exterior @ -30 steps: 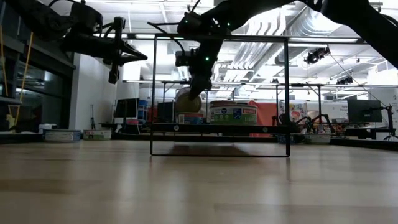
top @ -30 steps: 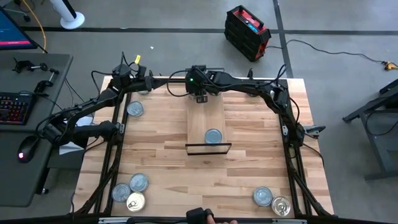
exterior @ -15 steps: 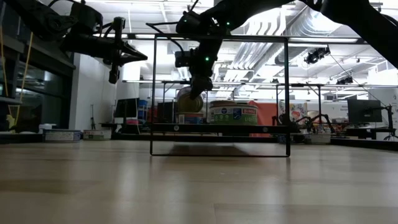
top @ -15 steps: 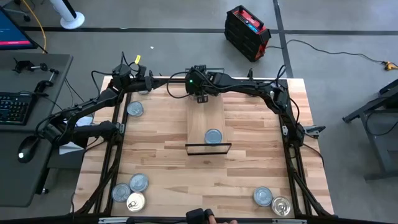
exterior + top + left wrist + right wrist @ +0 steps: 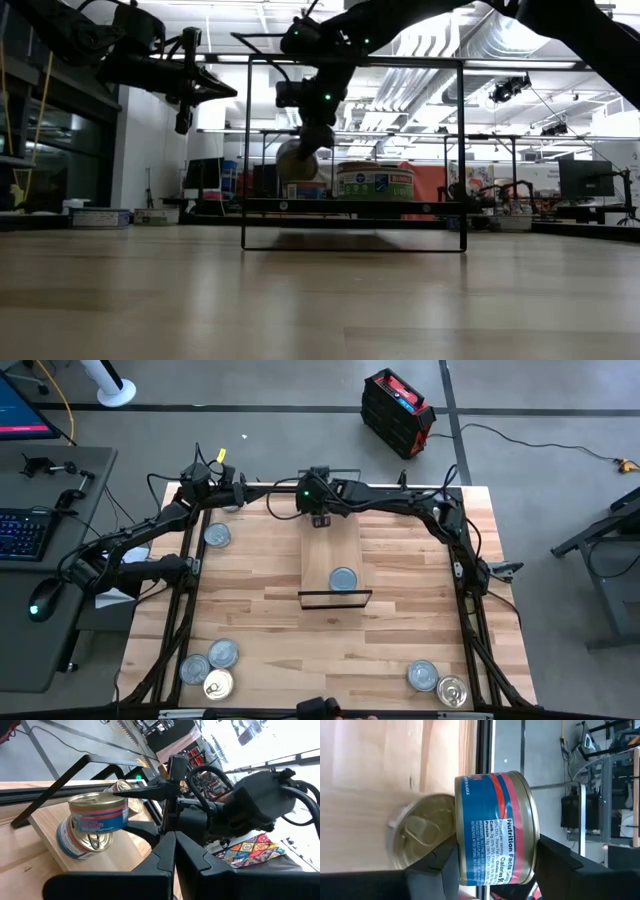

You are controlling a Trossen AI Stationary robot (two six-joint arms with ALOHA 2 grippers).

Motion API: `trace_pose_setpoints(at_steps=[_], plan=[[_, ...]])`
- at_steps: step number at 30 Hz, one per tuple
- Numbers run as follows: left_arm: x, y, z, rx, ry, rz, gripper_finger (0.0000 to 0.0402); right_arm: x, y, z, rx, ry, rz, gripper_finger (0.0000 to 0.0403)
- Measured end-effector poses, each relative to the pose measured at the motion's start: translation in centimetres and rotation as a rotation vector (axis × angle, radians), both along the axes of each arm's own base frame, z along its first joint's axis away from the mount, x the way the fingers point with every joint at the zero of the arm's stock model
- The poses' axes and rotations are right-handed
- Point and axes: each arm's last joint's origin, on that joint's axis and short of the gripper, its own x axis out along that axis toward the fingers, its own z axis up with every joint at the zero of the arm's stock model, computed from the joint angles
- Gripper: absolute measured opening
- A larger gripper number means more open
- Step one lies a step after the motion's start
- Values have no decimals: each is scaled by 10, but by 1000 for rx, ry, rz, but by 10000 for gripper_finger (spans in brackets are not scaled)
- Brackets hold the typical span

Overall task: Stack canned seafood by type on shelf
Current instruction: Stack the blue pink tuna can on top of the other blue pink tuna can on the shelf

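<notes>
From above, the right gripper (image 5: 322, 510) hides the tin (image 5: 496, 829) it pinches over the far end of the shelf (image 5: 331, 552); its wrist view shows that flat round can, blue with a red band and small print, above a gold ring-pull lid (image 5: 422, 838) lying beneath. A pale blue-topped tin (image 5: 343, 579) sits near the light-wood plank's front wire frame, others lie scattered on the bench (image 5: 400, 620). The left gripper (image 5: 240, 495), pressed together, hovers by the far left corner.
</notes>
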Motion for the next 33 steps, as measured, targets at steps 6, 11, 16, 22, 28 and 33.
trace_pose_setpoints(at_steps=[6,11,16,22,28,33], plan=[[0,0,0,2,0,-2,0,-1,1,0,3,15,3,182],[0,0,0,2,1,-3,0,-2,0,-1,-21,48,18,182],[0,0,0,22,6,-6,0,-1,1,-1,-17,43,15,182],[0,0,-1,71,30,-13,0,-2,-2,-1,-15,43,10,184],[3,-4,-8,168,121,-37,0,-2,-3,0,-19,52,25,230],[17,-10,-19,211,183,-108,0,-2,-2,0,-19,54,31,259]])
